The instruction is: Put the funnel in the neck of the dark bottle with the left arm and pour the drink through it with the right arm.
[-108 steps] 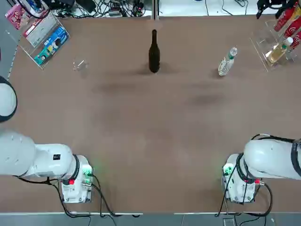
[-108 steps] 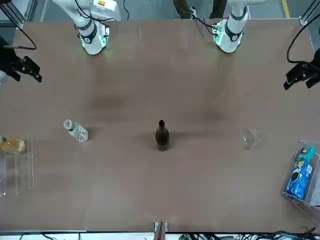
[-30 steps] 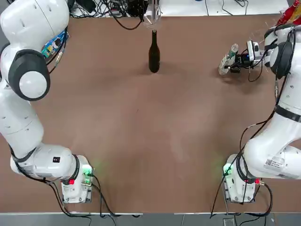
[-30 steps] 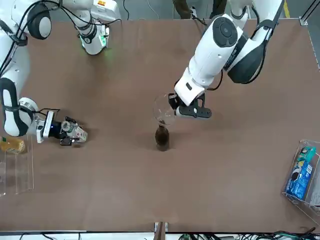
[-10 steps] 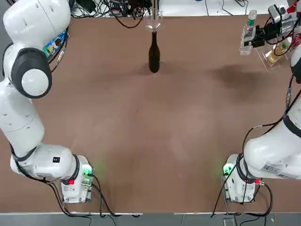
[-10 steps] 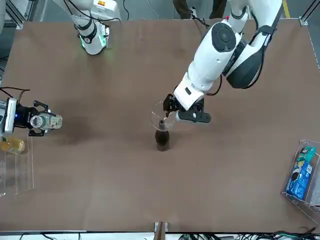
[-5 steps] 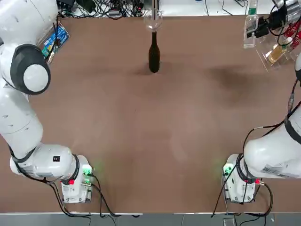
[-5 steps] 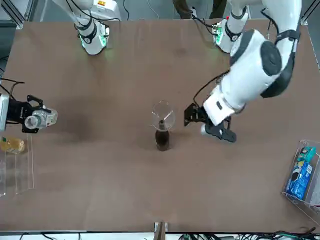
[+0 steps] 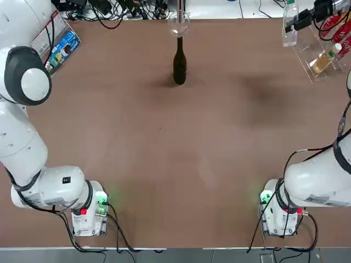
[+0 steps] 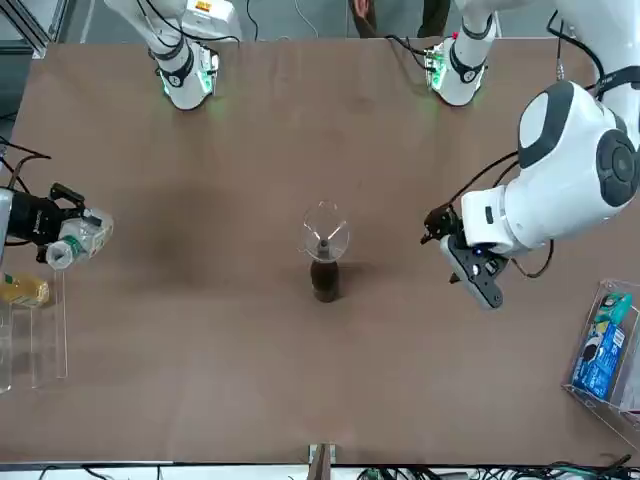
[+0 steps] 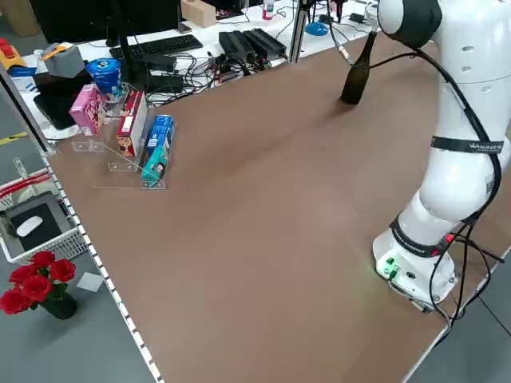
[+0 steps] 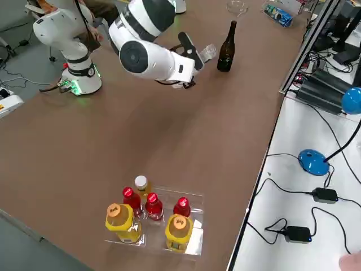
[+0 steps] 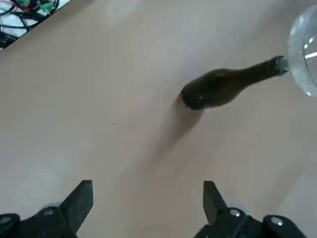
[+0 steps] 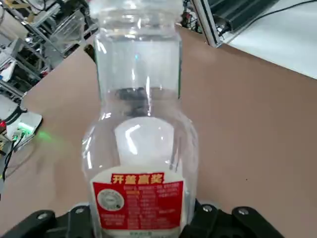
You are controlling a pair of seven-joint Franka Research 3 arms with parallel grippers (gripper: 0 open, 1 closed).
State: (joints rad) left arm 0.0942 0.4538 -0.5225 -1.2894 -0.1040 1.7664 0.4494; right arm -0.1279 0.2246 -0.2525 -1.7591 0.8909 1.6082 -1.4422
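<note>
The dark bottle (image 9: 179, 63) stands upright at the far middle of the table. The clear funnel (image 9: 178, 24) sits in its neck; the front view shows the funnel (image 10: 325, 236) on top of the dark bottle (image 10: 324, 278). My left gripper (image 10: 436, 222) hangs open and empty, well off to the bottle's left. Its wrist view shows the open gripper (image 13: 147, 191) with the bottle (image 13: 223, 88) and funnel (image 13: 304, 54) beyond. My right gripper (image 9: 304, 19) is shut on the drink (image 9: 290, 22), held in the air over the far right corner. The drink (image 14: 138, 124) fills the right wrist view.
A clear rack (image 9: 326, 52) with red cola bottles and a yellowish bottle stands at the far right, close to the held drink. A second rack with snack packs (image 9: 55, 41) is at the far left. Cables lie beyond the far edge.
My left gripper has let go of the funnel and drawn away to the left; the funnel stays in the neck. The right gripper has carried the drink slightly farther and tilted it.
</note>
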